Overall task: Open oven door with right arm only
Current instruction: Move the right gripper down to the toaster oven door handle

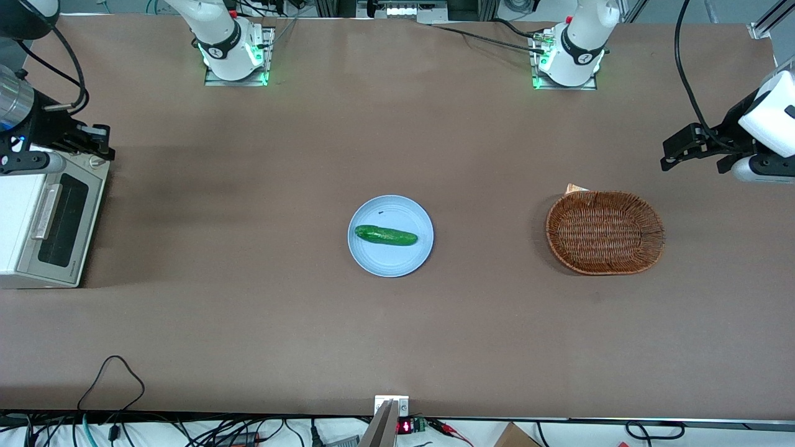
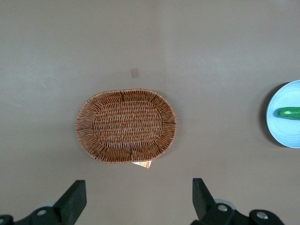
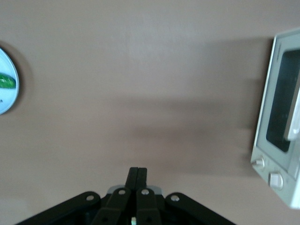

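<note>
The white toaster oven [image 1: 22, 230] stands at the working arm's end of the table. Its oven door [image 1: 59, 228] is closed, with a dark glass window and a silver bar handle [image 1: 45, 212]. The door also shows in the right wrist view [image 3: 281, 112], with two knobs beside it. The right arm's gripper [image 1: 102, 144] hovers above the oven's knob end, farther from the front camera than the handle. Its fingers [image 3: 138, 176] are pressed together with nothing between them, over bare table.
A light blue plate [image 1: 390, 264] with a green cucumber [image 1: 386, 235] sits mid-table. A brown wicker basket [image 1: 604, 231] lies toward the parked arm's end. The brown table's front edge carries cables.
</note>
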{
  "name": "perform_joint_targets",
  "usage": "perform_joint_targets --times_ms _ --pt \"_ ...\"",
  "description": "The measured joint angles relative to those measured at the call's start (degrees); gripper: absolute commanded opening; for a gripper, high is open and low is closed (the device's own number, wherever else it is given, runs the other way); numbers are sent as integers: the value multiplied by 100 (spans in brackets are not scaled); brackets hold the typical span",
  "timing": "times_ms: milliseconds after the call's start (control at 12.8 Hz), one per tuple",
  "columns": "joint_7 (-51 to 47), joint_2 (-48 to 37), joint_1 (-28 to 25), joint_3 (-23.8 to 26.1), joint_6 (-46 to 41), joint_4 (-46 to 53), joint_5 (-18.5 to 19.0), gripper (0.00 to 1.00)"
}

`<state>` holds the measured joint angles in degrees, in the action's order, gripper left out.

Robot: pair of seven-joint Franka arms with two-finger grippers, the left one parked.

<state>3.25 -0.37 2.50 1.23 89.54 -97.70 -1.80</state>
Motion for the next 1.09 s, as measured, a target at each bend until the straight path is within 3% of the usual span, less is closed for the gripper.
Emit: perform_joint_targets --times_ms 234,467,545,778,1090 --pt "-47 89 112 -22 -326 81 151 1" --pt "-253 382 127 -28 -353 85 738 0" --pt "-272 520 127 -26 -344 88 1124 1" --pt "-302 1098 62 22 -240 70 2852 1" --pt "-1069 1921 -4 33 559 45 4761 1"
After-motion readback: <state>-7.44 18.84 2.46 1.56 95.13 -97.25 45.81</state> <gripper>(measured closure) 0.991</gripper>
